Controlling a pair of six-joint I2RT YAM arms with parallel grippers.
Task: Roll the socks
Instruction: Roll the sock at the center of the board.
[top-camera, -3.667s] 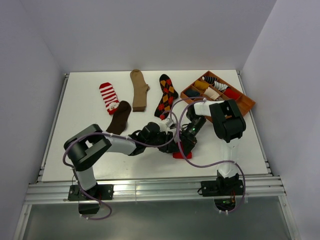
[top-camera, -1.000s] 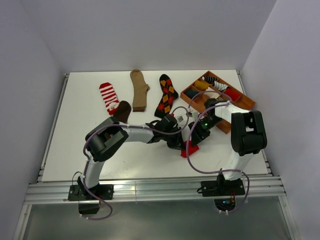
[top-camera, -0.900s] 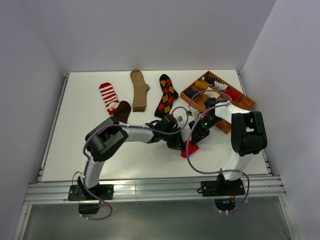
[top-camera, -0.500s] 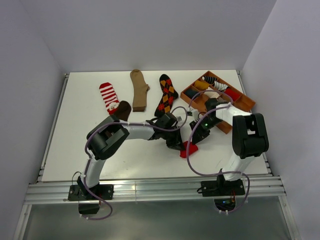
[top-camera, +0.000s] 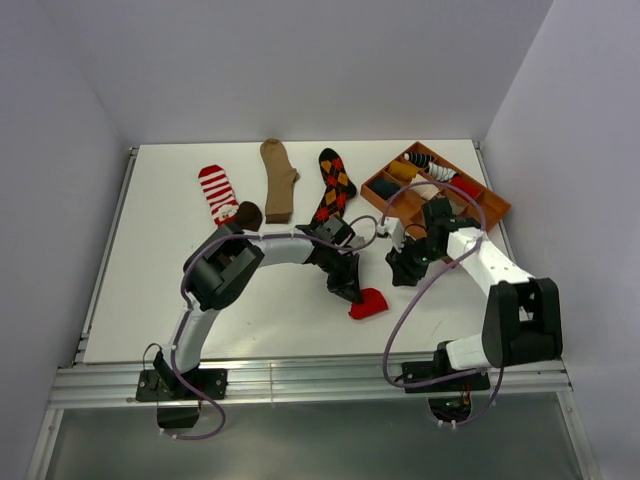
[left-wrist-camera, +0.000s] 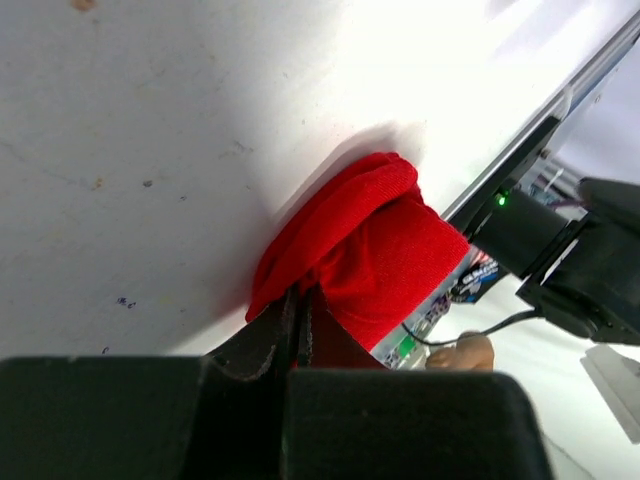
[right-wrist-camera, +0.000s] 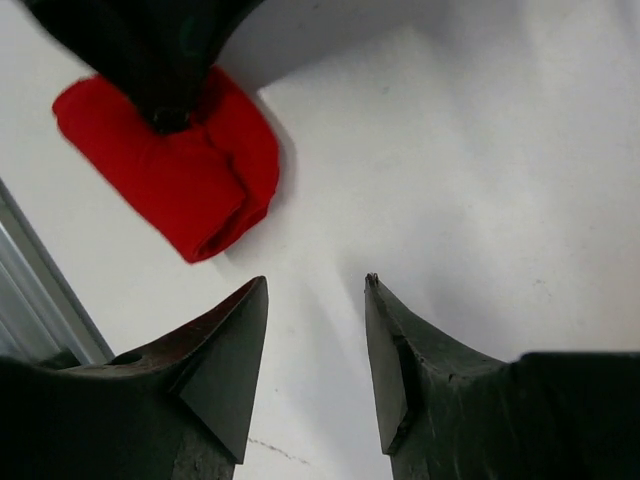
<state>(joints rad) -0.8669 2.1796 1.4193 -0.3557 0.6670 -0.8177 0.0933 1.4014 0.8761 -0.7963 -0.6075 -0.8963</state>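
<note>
Now the left pincer (top-camera: 345, 288) is pinching the rolled red sock (top-camera: 368, 303) while the right pincer (top-camera: 405, 268) is hanging open beside it.
From above, the red sock is lying on the white worktop (top-camera: 150, 290) toward its near edge, a little right of the middle, with the left pincer touching its left end and the right pincer hovering near its right; a red-white striped sock (top-camera: 218, 193), a tan sock (top-camera: 278, 178) and a black argyle sock (top-camera: 335, 185) are lying flat toward the far edge, left of a wooden tray (top-camera: 492, 212) at the far right corner. At the left wrist, the left pincer (left-wrist-camera: 300, 310) is gripping a fold of the red sock (left-wrist-camera: 360, 245), its jaws showing no gap. At the right wrist, the right pincer (right-wrist-camera: 316, 285) is standing moderately wide over bare worktop, holding nothing, with the red sock (right-wrist-camera: 190, 170) lying apart from its tips.
</note>
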